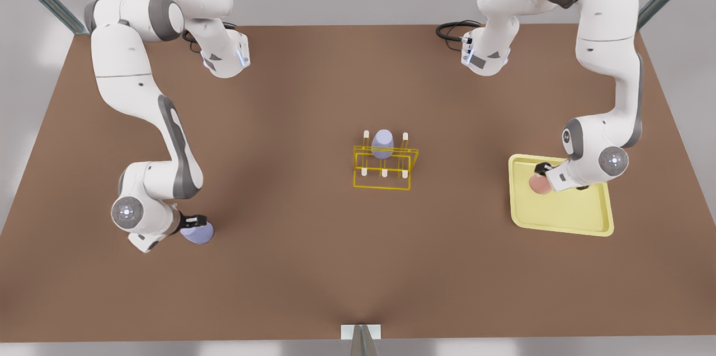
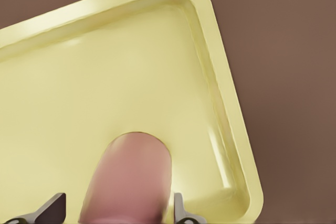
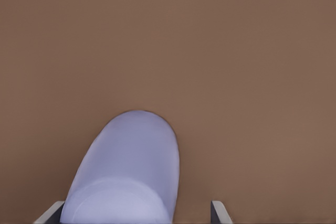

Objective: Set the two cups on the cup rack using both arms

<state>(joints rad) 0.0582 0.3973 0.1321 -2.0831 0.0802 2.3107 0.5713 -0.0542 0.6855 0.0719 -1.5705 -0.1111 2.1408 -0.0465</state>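
Pink cup between left pincer's spread fingers over tray, right pincer likewise straddling lavender cup.

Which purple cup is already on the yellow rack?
The lavender cup in the table's middle sits on the cup rack. The other lavender cup is at the right gripper.

Pink cup between left claw fingers, over pale yellow tray
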